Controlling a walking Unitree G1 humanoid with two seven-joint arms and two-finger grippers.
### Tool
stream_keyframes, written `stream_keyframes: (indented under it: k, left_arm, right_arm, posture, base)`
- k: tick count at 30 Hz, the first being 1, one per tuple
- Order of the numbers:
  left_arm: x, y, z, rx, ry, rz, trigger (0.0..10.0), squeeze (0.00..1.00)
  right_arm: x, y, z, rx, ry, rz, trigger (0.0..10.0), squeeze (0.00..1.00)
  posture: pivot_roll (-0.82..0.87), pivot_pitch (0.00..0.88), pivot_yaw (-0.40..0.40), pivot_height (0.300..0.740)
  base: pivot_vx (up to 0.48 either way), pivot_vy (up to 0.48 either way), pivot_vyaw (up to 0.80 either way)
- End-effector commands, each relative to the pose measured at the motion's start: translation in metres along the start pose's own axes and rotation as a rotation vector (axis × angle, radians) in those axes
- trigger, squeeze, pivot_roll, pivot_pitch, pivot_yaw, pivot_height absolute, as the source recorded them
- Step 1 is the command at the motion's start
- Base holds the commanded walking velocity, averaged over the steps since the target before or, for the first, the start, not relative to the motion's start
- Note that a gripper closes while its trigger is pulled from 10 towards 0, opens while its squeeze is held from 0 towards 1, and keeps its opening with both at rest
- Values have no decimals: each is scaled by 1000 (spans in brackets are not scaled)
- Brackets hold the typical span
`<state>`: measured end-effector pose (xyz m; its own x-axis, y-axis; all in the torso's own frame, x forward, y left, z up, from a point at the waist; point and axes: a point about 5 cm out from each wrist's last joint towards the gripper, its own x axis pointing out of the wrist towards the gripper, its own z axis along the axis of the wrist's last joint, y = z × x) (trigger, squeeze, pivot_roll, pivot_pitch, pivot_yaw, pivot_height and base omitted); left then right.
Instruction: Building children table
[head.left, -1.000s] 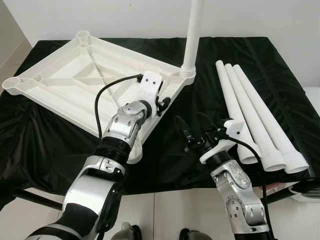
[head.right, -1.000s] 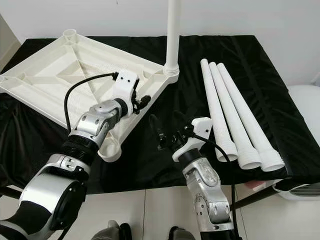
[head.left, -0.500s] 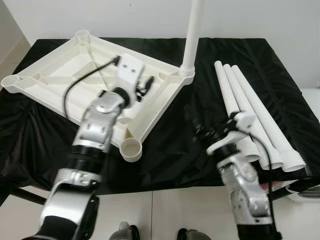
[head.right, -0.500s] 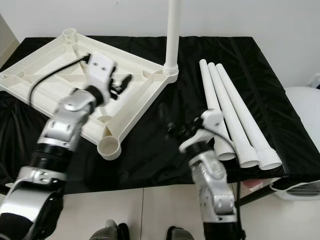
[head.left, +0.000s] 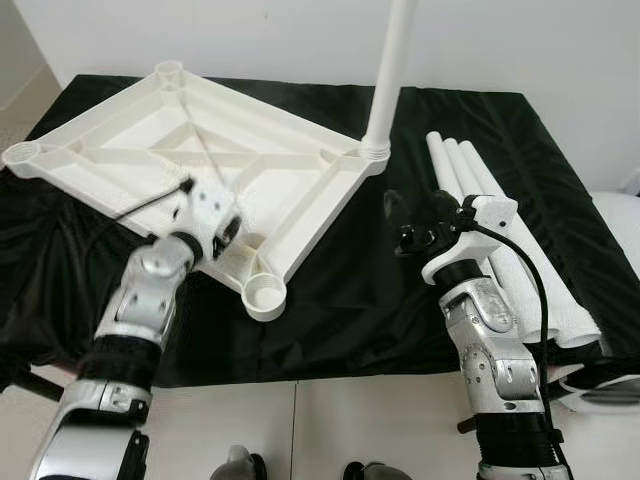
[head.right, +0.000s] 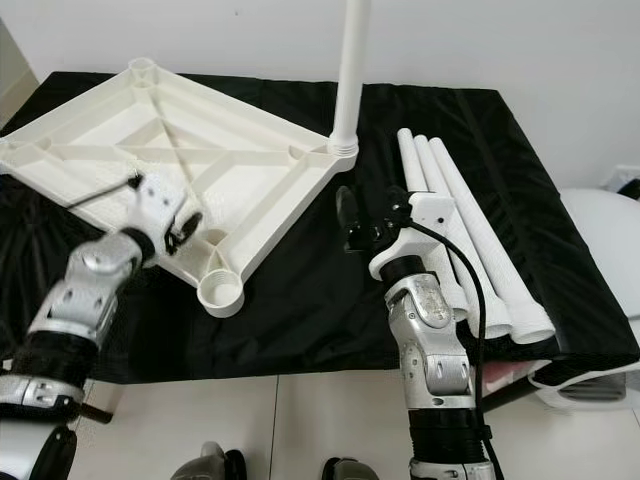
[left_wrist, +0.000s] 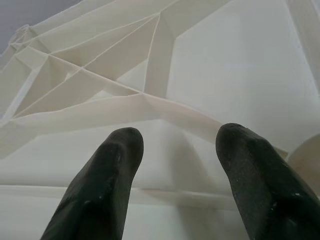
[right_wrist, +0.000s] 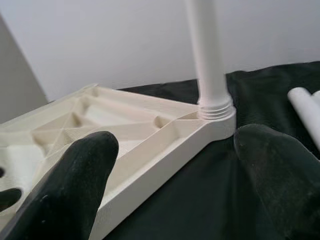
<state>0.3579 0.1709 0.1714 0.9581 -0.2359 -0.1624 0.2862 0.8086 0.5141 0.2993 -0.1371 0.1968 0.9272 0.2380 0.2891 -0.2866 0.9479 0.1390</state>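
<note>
- Here, your left gripper (head.left: 228, 228) sits at the near edge of the upturned white tabletop (head.left: 130, 160), fingers (left_wrist: 107, 175) spread.
- One leg (head.left: 390, 70) stands upright in the tabletop's right corner socket.
- Your right gripper (head.left: 400, 215) hovers just right of the tabletop, fingers apart, empty.
- Three loose legs (head.left: 500, 235) lie farther right on the black-covered table (head.left: 340, 300).

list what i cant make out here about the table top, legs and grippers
- Upright leg: its top is cut off by the upper edge of both eye views.
- Loose legs: their wide ends are partly hidden behind the right arm in the eye views.
- Left gripper: in the eye views the wrist camera housing hides its fingers over the table top.
- Right gripper: open, its near fingers are blurred in the right wrist view.
</note>
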Motion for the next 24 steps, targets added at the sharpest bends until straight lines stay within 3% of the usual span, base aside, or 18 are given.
stream_keyframes:
  k: [1, 5, 11, 24]
  left_arm:
    - [-5, -3, -21, 70, 101, 94, 10000, 0]
    - [-7, -7, -24, 106, 116, 71, 10000, 0]
    - [-5, -29, -6, 164, 39, -48, 10000, 0]
    - [4, -70, 25, 80, -50, -157, 10000, 0]
  right_arm:
    - [0, -3, 6, 13, -6, 13, 10000, 0]
    - [0, -3, 11, 28, -25, 40, 10000, 0]
    - [-2, -2, 17, 40, -50, 66, 10000, 0]
    - [-7, -1, 21, 56, -69, 72, 10000, 0]
  posture:
    - [-49, 76, -22, 740]
    - [-49, 76, -22, 740]
    - [-56, 91, -13, 740]
    - [-71, 106, 11, 740]
  base:
    - [0, 0, 0]
    - [0, 0, 0]
    - [0, 0, 0]
    - [0, 0, 0]
